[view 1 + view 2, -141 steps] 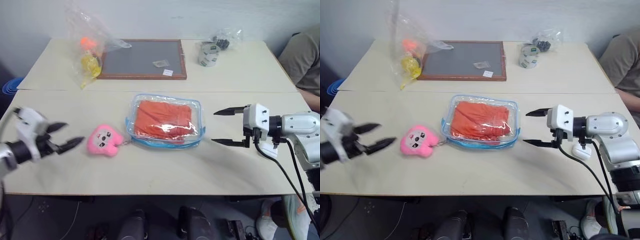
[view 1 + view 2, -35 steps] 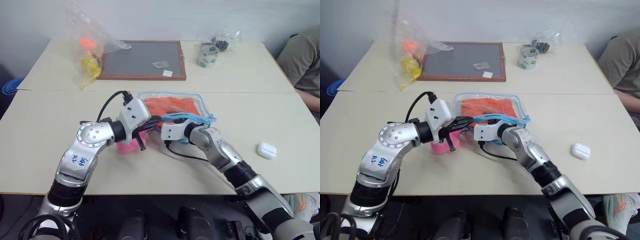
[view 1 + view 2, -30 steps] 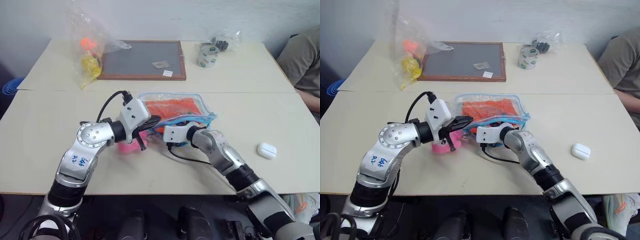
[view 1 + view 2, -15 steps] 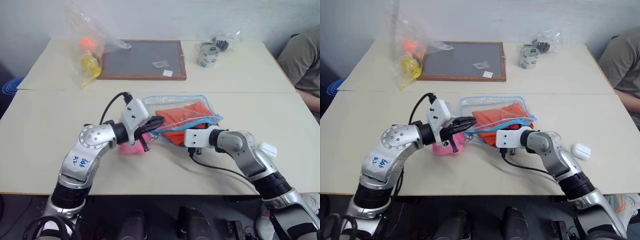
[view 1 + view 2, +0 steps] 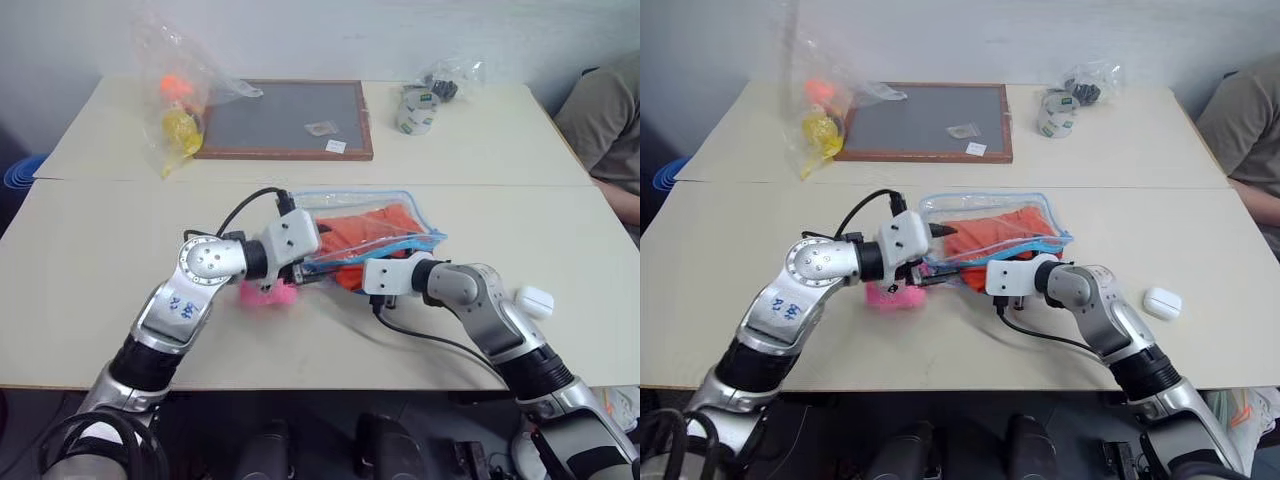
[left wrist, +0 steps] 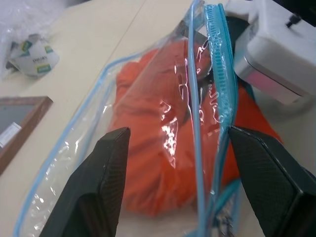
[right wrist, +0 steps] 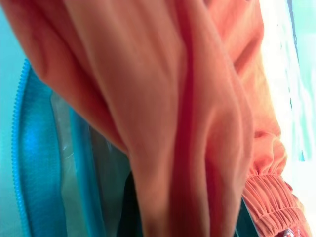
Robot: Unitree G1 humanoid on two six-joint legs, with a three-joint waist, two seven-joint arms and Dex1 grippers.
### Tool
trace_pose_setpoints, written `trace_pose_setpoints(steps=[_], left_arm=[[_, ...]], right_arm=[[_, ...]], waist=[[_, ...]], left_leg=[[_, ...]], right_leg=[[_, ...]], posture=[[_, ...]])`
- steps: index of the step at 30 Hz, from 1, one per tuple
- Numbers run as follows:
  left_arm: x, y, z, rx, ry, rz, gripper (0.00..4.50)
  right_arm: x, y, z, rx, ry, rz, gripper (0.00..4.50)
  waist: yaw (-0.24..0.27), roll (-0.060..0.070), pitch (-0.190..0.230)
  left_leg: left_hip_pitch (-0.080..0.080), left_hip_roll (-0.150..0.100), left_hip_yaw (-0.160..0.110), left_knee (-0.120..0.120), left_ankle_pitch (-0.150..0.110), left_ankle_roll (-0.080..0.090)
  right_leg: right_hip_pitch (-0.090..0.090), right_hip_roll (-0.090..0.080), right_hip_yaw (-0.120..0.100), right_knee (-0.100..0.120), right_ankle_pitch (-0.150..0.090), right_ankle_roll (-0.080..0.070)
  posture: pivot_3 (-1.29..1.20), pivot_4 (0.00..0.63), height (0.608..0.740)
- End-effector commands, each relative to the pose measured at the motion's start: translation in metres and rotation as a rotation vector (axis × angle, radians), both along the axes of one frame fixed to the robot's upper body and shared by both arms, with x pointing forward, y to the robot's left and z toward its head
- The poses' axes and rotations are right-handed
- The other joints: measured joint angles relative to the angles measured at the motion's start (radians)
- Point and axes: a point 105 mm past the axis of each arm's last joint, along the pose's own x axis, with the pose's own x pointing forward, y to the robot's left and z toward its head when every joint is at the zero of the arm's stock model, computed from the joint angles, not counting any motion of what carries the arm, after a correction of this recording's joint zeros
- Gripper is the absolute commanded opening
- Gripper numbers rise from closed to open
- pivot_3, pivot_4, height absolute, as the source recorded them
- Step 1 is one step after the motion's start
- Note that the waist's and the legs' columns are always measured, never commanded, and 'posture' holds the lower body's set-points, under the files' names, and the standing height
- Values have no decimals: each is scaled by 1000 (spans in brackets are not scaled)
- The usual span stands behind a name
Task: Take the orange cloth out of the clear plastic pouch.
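Grippers meet mid-table over the clear plastic pouch (image 5: 375,228). We read the right gripper (image 5: 352,277) as clamped on the orange cloth (image 6: 158,143), which bulges from the zipper mouth; the left gripper (image 6: 173,185) stands spread astride the mouth, holding nothing. We'd pin the pouch, then draw the cloth out level. Pink plush (image 5: 265,293) crowds the left gripper; earbud case (image 5: 534,300) lies toward the right edge; framed board (image 5: 285,118) and bagged items (image 5: 180,100) sit farther back.

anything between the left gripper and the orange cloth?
Yes. The left gripper is open at the clear plastic pouch, whose clear wall and blue zipper edge lie between its fingers and the orange cloth.
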Motion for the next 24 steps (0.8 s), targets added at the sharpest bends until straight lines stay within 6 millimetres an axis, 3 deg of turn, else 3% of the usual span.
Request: trace_pose_setpoints(steps=[1, 4, 13, 18, 24], left_arm=[[-1, -8, 3, 1, -53, -28, 3342], [-2, -8, 0, -3, -47, -36, 2768], [11, 4, 0, -7, -53, 47, 14], [22, 6, 1, -23, -30, 108, 14], [32, 5, 14, -108, -9, 151, 14]], right_arm=[[-4, 3, -4, -14, 3, 14, 0], [-5, 4, -4, -14, -1, 16, 0], [-3, 2, -1, -18, -16, 8, 0], [-7, 4, 3, -4, -18, 31, 0], [-33, -2, 14, 79, 133, 127, 0]], waist=[[0, 0, 0], [0, 0, 0], [0, 0, 0], [1, 0, 0], [4, 0, 0]], left_leg=[[0, 0, 0, 0, 0, 0], [0, 0, 0, 0, 0, 0], [0, 1, 0, 0, 0, 0], [0, 1, 0, 0, 0, 0], [-1, 1, 0, 0, 0, 0]], right_leg=[[0, 0, 0, 0, 0, 0], [0, 0, 0, 0, 0, 0], [0, 0, 0, 0, 0, 0], [0, 0, 0, 0, 0, 0], [0, 0, -1, 0, 0, 0]], posture=[[0, 150, 740], [0, 150, 740], [0, 150, 740], [0, 150, 740], [0, 150, 740]])
